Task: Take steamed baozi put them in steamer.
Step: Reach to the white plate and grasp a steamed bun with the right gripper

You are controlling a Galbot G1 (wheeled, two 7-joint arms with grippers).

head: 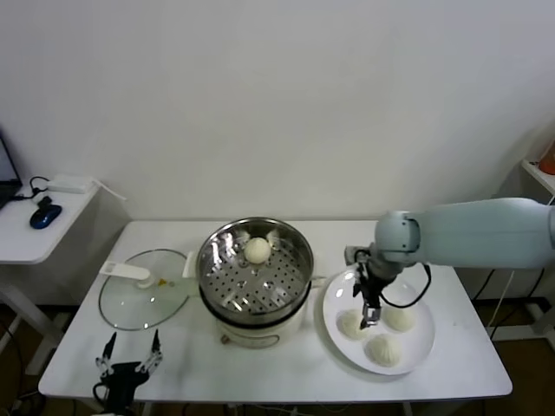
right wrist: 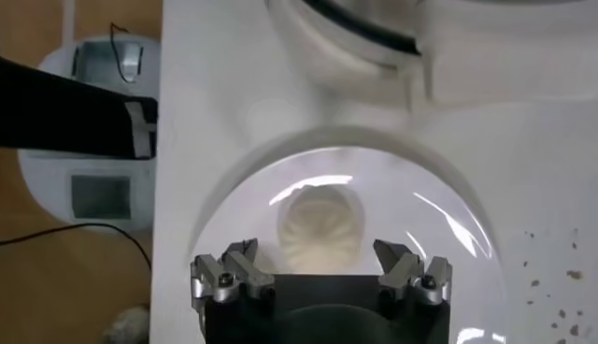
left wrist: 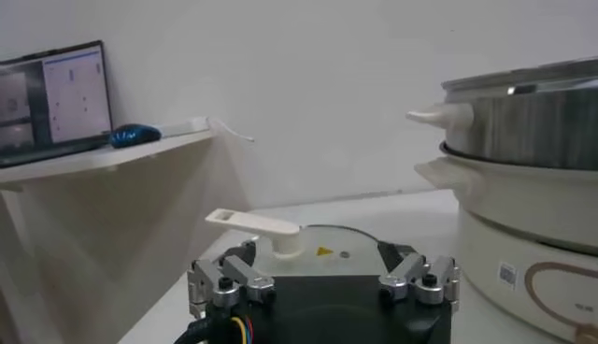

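The shiny steel steamer stands mid-table on its cream base, and one steamed baozi rests on its perforated tray. Three more off-white baozi lie on the white plate to the right: one near the steamer, one farther right, one at the front. My right gripper hangs open just over the plate. In the right wrist view a pleated baozi lies centred below the right gripper, untouched. My left gripper is parked open at the table's front left.
A flat glass lid with a white handle lies left of the steamer and shows low in the middle of the left wrist view, between the fingers. A side desk with a blue mouse stands at far left. A shelf sits at far right.
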